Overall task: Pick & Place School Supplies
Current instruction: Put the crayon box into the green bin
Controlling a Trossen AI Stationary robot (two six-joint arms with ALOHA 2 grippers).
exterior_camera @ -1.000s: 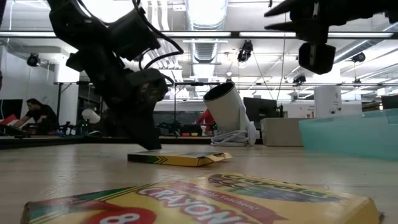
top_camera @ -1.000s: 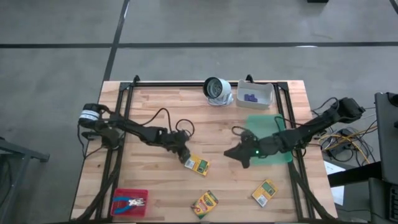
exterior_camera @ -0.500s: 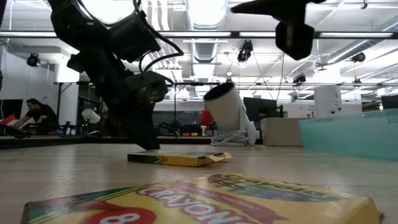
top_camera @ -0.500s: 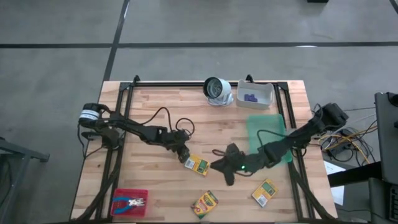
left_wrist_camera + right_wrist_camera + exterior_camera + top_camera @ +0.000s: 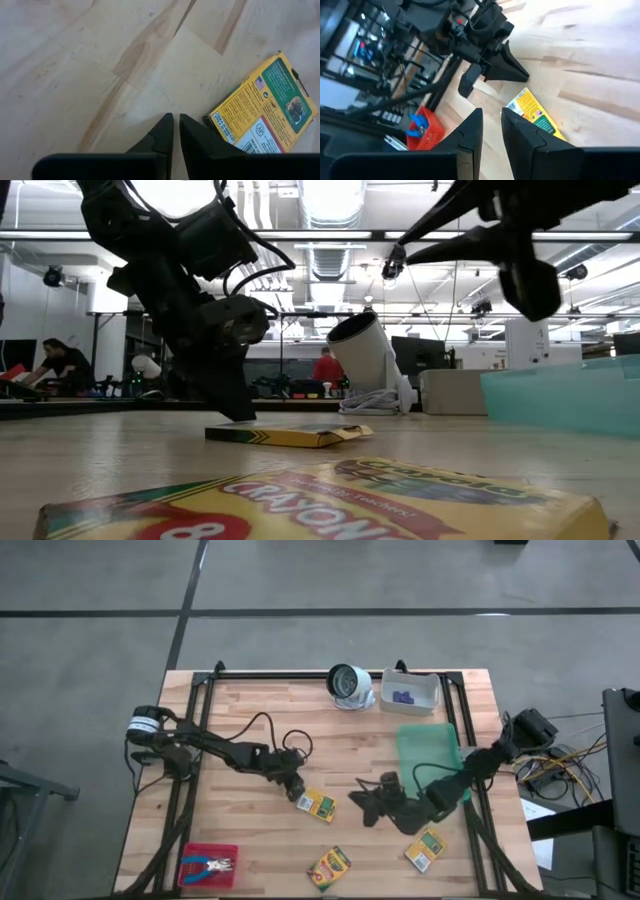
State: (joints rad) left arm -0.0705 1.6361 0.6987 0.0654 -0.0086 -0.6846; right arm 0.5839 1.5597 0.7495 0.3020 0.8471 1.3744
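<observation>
The counter (image 5: 250, 705) was pale wood in lighter and darker planks, framed by black rails. The three crayon boxes (image 5: 317, 806) (image 5: 329, 866) (image 5: 425, 849) were yellow with green panels, the nearest one lettered in red and white, while the tray (image 5: 192, 853) was red and held a blue-handled tool (image 5: 215, 865). The other tray was translucent green, the bin (image 5: 428, 690) white with purple pieces (image 5: 402, 696) inside, and both arms were black.

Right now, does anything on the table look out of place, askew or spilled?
Nothing looks spilled or damaged. Three crayon boxes lie scattered flat at different angles on the bare wood. The left gripper sits beside the back one, not holding it.
</observation>
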